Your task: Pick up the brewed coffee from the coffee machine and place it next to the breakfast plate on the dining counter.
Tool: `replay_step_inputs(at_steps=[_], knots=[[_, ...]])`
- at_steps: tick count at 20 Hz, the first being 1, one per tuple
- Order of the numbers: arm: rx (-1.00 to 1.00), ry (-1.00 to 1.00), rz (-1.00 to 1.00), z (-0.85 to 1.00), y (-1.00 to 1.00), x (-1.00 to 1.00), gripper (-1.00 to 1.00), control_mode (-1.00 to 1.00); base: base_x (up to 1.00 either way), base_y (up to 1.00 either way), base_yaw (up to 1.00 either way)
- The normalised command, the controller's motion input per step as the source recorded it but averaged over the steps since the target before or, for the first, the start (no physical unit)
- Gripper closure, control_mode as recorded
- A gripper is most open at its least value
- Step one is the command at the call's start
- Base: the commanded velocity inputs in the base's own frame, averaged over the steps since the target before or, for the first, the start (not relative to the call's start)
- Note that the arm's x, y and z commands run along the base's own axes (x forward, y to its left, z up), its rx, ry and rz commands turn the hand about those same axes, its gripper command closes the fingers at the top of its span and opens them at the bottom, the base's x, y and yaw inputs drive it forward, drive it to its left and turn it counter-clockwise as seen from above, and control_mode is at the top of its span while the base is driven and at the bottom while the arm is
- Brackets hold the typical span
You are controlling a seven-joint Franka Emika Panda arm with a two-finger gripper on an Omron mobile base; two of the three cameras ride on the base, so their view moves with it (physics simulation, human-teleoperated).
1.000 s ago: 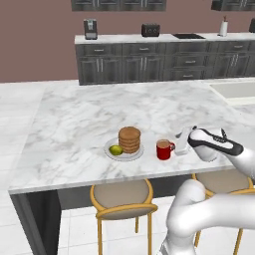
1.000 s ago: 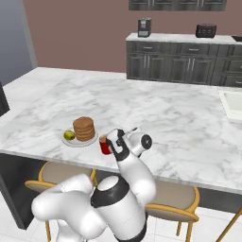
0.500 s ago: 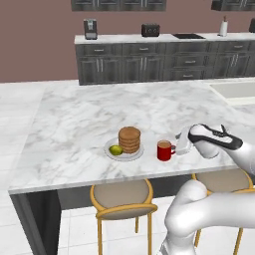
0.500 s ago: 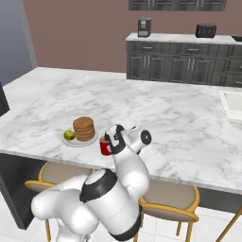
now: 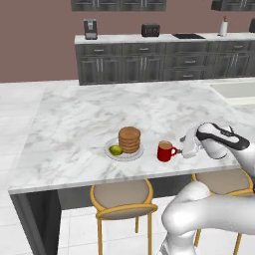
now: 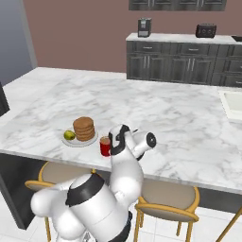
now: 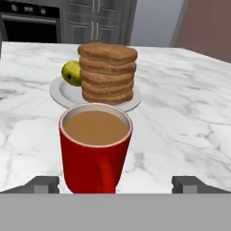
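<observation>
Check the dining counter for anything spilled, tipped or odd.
Nothing stands out. The red mug stands upright and full beside the breakfast plate, no spill on the marble counter; the pancakes sit stacked.

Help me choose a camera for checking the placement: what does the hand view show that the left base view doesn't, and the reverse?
Hand view alone: the two finger tips standing wide apart, clear of the red mug's sides. Left base view alone: the coffee machine on the far counter, the wooden stools, and the dining counter's front edge. Both: the light-brown coffee at the red mug's rim, and the mug standing upright beside the breakfast plate of pancakes.
</observation>
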Motion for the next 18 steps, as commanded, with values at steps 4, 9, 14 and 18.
replay_step_inputs(at_steps=[4, 9, 14, 18], knots=[[0.00, 0.02, 0.00, 0.23, 0.00, -0.51, -1.00, -1.00, 0.00, 0.00, 0.00], [0.00, 0.01, 0.00, 0.87, 0.00, -0.26, -1.00, -1.00, 0.00, 0.00, 0.00], [0.00, 0.02, 0.00, 1.00, 0.00, -0.38, -1.00, -1.00, 0.00, 0.00, 0.00], [0.00, 0.04, 0.00, 0.95, 0.01, -0.42, -1.00, -1.00, 0.00, 0.00, 0.00]])
